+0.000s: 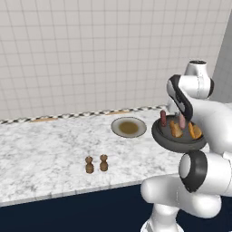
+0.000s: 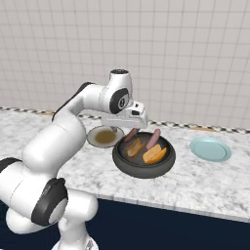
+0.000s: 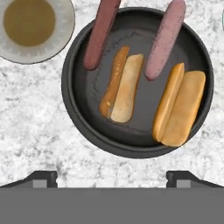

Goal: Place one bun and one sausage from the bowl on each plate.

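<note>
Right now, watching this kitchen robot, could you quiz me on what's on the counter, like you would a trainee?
1. How many buns and sausages lie in the dark bowl?
2. True or false: the beige plate already has food on it.
3. Which is nearer the bowl: A) the beige plate, B) the blue plate, C) the two brown shakers?

Key: 1. Two buns, two sausages. 2. False; its brown centre is bare. 3. A; it sits right next to the bowl's rim. Bonus: the gripper is above the bowl, open, holding nothing.
</note>
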Available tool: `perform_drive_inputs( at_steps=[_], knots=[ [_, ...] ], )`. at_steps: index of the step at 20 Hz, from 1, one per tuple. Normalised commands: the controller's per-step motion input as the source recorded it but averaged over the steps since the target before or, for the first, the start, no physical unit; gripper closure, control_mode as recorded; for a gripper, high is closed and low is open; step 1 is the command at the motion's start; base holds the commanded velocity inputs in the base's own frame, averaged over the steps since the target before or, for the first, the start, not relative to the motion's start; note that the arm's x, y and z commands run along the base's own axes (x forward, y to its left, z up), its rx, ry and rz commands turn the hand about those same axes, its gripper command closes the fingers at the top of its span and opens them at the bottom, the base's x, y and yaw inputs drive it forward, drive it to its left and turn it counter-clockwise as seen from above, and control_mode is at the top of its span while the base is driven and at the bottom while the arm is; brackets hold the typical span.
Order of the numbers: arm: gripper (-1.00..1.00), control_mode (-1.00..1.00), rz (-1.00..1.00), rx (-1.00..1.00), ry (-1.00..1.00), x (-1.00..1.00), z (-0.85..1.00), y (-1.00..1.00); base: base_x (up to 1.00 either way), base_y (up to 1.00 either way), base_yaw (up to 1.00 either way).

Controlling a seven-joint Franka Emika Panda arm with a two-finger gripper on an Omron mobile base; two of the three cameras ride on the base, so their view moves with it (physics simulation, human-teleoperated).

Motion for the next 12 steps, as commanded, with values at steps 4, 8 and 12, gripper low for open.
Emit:
perform_drive_inputs(
  at_steps=[4, 8, 12],
  knots=[
    [-1.00, -1.00, -0.04, 0.00, 0.05, 0.17, -0.34, -0.22, 0.00, 0.00, 0.00],
    [-1.00, -1.00, -0.03, 0.00, 0.10, 0.21, -0.38, -0.21, 0.00, 0.00, 0.00],
    [-1.00, -1.00, 0.00, 0.04, 0.01, 0.01, -0.47, 0.00, 0.00, 0.00, 0.00]
  ],
)
